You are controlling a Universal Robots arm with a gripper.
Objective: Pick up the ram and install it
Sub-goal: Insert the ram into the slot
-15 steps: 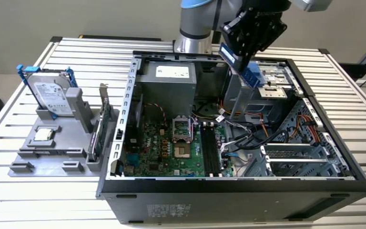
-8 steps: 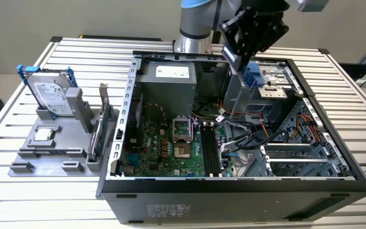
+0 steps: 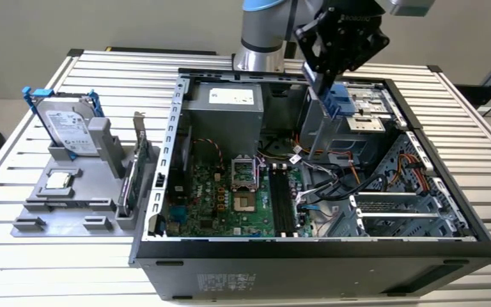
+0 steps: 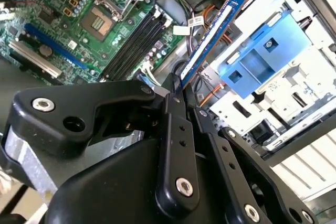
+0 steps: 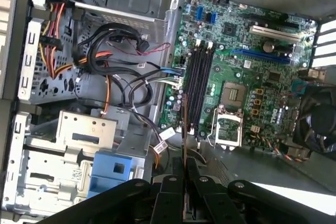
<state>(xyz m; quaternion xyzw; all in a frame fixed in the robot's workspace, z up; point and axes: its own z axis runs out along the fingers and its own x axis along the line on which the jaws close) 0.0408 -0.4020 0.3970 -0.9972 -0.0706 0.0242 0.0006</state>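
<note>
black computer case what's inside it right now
A green motherboard with black memory slots and a silver processor socket, tangled coloured cables, a blue drive bracket. The black end effector, clamped on the blue-green ram stick, hides the part behind it in both wrist views.

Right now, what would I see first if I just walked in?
The big open computer case lying on the slatted table, its green motherboard showing. Above it, the black gripper pinches the ram, a thin blue stick. At the exterior view's left, a hard drive stands in a grey holder.
</note>
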